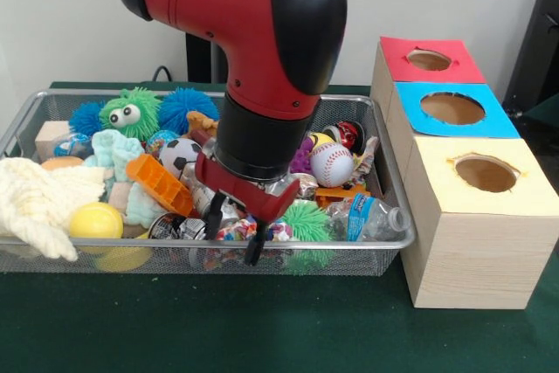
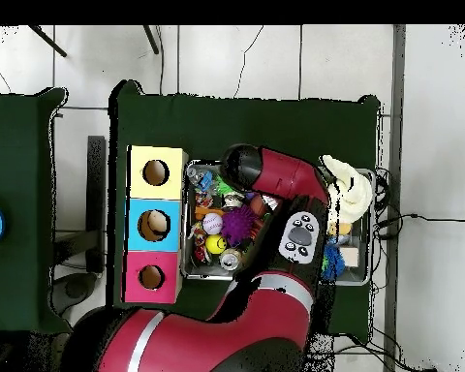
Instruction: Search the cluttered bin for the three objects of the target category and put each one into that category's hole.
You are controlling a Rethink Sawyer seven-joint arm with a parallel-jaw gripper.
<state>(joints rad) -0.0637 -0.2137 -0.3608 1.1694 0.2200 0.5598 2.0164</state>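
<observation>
The cluttered bin (image 1: 52, 261) is a long silver wire-mesh basket full of toys; in the overhead view its rim (image 2: 202, 276) shows beside the boxes. My gripper (image 1: 234, 233) is over the middle of the bin's front rim, open, with one finger (image 1: 256, 251) by the front wall and small colourful items between the two. Around it lie a baseball (image 1: 332, 164), a soccer ball (image 1: 179, 155), an orange block (image 1: 159, 185), a green fuzzy ball (image 1: 307, 220) and a water bottle (image 1: 371, 217). In the overhead view the arm hides the gripper.
Three wooden boxes with holes stand at the bin's right end: red top (image 1: 428, 60), blue top (image 1: 452, 109), yellow top (image 1: 485, 172). A cream cloth (image 1: 39, 203) hangs over the left front rim, next to a yellow ball (image 1: 96, 220). A green fuzzy toy with eyes (image 1: 129, 113) sits at the back.
</observation>
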